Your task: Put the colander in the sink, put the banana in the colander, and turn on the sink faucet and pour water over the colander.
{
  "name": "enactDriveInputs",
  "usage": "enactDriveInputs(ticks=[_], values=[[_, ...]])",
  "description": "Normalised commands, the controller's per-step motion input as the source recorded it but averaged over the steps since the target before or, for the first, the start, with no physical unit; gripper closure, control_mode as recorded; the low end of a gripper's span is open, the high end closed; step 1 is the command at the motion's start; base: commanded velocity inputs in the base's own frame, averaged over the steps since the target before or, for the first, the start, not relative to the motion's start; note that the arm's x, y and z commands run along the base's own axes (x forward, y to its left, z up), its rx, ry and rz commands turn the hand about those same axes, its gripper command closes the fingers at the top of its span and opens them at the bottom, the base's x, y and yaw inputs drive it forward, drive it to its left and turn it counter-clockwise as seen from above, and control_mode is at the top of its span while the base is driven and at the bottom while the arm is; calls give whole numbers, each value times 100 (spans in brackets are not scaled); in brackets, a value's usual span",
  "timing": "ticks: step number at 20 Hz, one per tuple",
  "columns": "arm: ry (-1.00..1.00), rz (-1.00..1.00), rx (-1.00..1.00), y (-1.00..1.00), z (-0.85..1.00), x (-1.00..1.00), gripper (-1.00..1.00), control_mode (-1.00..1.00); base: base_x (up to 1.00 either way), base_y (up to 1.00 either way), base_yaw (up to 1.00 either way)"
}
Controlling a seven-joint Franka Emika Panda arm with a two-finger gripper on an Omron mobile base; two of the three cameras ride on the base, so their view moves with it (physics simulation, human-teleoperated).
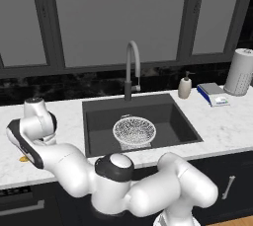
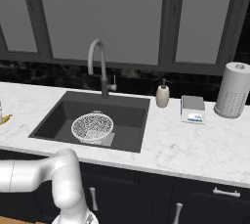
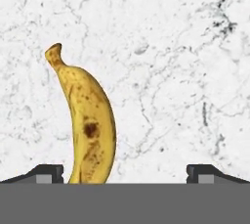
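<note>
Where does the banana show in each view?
Left base view: banana, a yellow sliver at the arm's edge, on the counter left of the sink.
Right base view: far left edge, on the counter.
Hand view: lower left.
Shared landmark: the sink.

No text, label or number is legible; the small box's (image 2: 194, 116) printed label is too blurred.
</note>
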Motion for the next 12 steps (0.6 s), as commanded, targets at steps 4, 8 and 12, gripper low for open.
enactDriveInputs(ticks=[4, 8, 12], values=[[0, 0, 0, 9, -21, 13, -100, -100, 0, 0, 0], [0, 0, 0, 8, -19, 16, -100, -100, 0, 0, 0], [0, 0, 0, 8, -20, 13, -100, -100, 0, 0, 0]])
